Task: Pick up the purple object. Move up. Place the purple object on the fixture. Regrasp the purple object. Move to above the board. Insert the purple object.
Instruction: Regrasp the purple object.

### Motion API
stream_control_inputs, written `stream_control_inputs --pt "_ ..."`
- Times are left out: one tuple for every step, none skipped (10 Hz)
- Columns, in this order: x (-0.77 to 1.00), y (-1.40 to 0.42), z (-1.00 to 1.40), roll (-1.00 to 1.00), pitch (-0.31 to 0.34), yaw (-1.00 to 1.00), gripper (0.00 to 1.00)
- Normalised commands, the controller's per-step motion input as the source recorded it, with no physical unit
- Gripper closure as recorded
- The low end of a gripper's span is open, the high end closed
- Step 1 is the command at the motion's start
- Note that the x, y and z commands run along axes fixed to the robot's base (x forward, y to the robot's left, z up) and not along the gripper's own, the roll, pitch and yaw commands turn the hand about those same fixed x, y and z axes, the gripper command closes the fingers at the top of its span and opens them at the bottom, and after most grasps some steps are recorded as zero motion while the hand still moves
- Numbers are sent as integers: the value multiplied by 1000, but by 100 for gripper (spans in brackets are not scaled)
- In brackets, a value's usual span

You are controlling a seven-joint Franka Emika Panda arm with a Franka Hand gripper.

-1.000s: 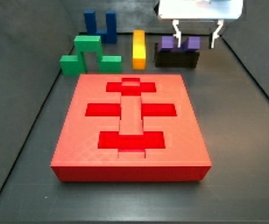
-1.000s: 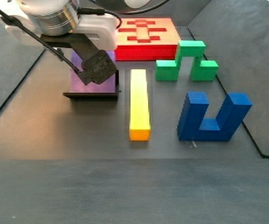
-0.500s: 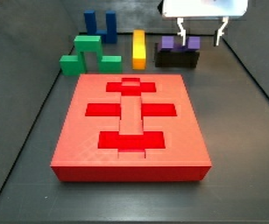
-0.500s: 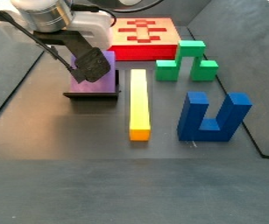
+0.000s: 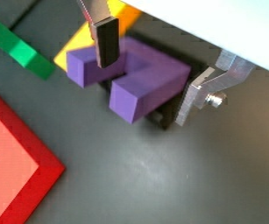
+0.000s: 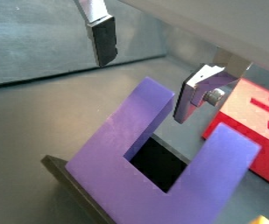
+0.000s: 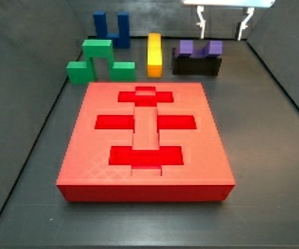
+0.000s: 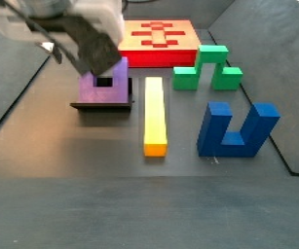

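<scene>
Purple object (image 7: 200, 47) seated on fixture (image 7: 198, 66), hand (image 7: 223, 21) open and empty above, board (image 7: 145, 141) well apart.

Dark grey matte floor (image 7: 21, 146), black raised side walls (image 8: 249, 29), even lighting

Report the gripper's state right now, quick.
Gripper: open, holding nothing, above the purple object, which sits on the fixture; the fingers are clear of it.
</scene>
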Motion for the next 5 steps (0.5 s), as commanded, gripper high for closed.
stream_control_inputs --pt "0 3 220 937 343 0 0" --pt "34 0 146 1000 320 0 0" --pt "154 0 23 997 257 3 0" --pt "203 0 0 960 191 6 0" --pt "297 0 0 814 111 11 0"
